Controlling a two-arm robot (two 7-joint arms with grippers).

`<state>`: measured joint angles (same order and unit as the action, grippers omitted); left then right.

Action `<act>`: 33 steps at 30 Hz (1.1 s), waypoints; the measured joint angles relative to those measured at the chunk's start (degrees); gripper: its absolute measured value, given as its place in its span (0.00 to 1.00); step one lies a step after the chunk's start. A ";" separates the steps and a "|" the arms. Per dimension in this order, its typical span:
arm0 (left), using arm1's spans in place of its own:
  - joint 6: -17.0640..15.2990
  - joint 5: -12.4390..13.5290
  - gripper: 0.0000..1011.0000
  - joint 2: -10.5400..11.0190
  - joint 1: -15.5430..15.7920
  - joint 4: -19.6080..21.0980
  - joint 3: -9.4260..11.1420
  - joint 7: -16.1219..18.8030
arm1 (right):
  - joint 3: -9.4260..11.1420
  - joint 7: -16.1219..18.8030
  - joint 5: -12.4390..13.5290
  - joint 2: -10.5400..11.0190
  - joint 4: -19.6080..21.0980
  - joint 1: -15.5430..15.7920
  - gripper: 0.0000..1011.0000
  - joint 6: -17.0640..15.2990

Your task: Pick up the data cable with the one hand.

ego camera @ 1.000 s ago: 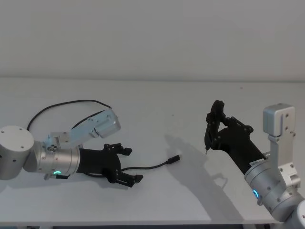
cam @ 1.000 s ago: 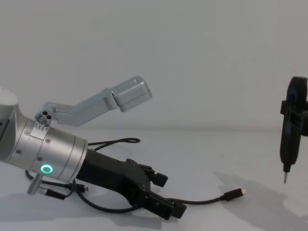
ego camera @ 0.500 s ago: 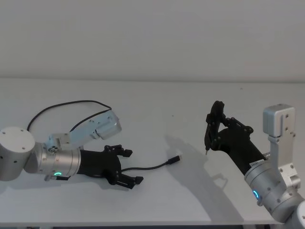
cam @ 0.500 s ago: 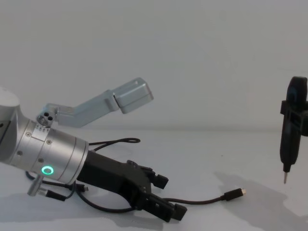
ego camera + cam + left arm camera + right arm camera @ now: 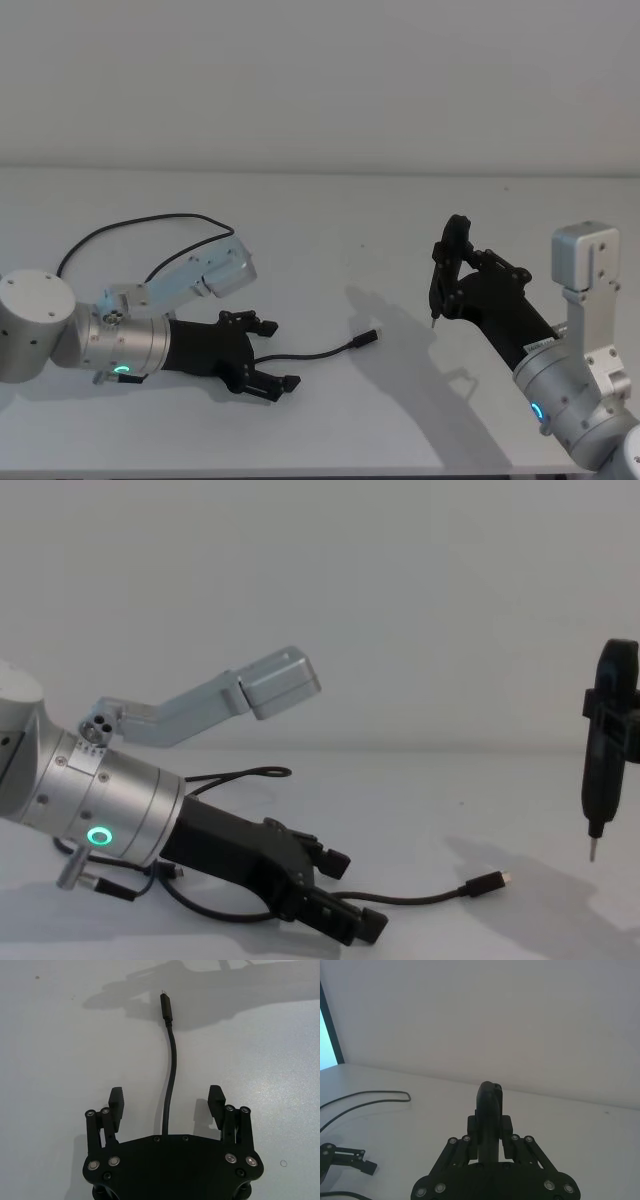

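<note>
The data cable (image 5: 312,352) is a thin black cord lying on the white table (image 5: 330,230), and its plug (image 5: 366,337) points toward the right arm. My left gripper (image 5: 276,354), black on a silver wrist with a green ring, sits low over the table and is open. The cord (image 5: 173,1060) runs straight out between its two fingers (image 5: 116,1100) without touching them. From the side, the gripper (image 5: 352,895) hovers just above the cord (image 5: 420,897). My right gripper (image 5: 450,276) is raised at the right, shut on a slim dark pointed tool (image 5: 489,1105).
The rest of the cable loops back behind the left arm (image 5: 130,221). A bare stretch of table lies between the plug (image 5: 490,882) and the tool's tip (image 5: 592,852). The table's back edge meets a plain wall.
My left gripper has sunk slightly closer to the table, staying open around the cord. The cable and the right arm have not moved.
</note>
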<state>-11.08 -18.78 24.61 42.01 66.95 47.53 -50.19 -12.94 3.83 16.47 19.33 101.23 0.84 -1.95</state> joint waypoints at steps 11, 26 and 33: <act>-0.33 -0.09 0.69 0.05 0.06 0.02 0.19 0.06 | 0.00 0.00 0.00 0.00 0.00 0.00 0.27 0.00; -0.47 -0.11 0.24 0.08 0.13 0.05 0.29 0.09 | 0.00 0.00 0.00 0.00 0.00 0.00 0.27 0.00; -0.51 -0.12 0.04 0.08 0.13 0.05 0.30 0.08 | 0.00 0.00 0.00 0.00 0.00 0.00 0.27 0.00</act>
<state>-11.60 -18.90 24.69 42.14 67.01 47.82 -50.11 -12.94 3.83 16.47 19.33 101.23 0.84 -1.95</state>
